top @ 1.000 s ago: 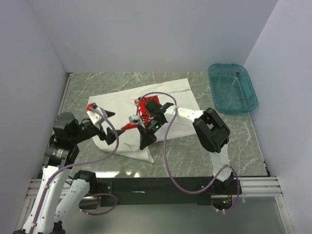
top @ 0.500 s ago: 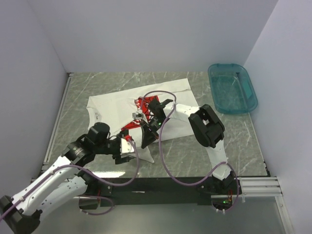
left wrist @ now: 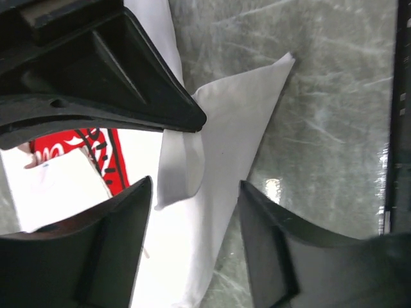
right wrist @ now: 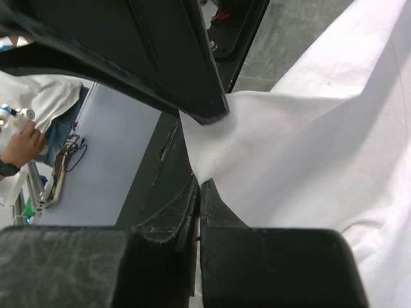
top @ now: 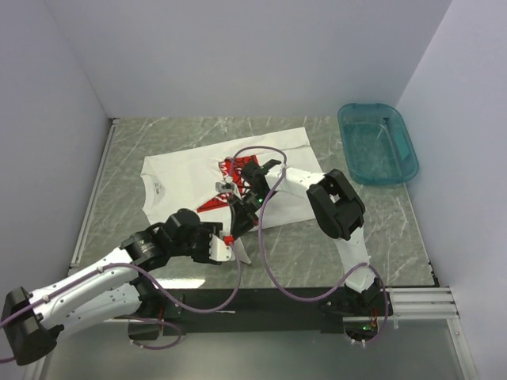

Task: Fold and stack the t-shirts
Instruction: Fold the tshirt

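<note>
The white t-shirt [top: 186,170] lies partly folded on the marble table, its red print [top: 230,168] half covered. My right gripper [top: 236,229] is shut on a pinched fold of its near edge; in the right wrist view the fingertips [right wrist: 199,186] meet on white cloth [right wrist: 308,154]. Just beside it, my left gripper [top: 228,247] stands open. In the left wrist view its jaws [left wrist: 194,186] straddle the shirt's pointed near corner [left wrist: 231,128], with cloth between the fingers but not clamped. The right gripper's black fingers [left wrist: 96,83] fill the top of that view.
A teal plastic basin [top: 378,144] sits at the table's far right. Purple cables loop over the shirt and the near table. White walls close in the left, back and right sides. The black near rail [top: 261,301] lies right below the grippers.
My left arm swung from the shirt's left side down to its near corner beside the right gripper, and its jaws have narrowed. The right gripper kept its hold and barely moved.
</note>
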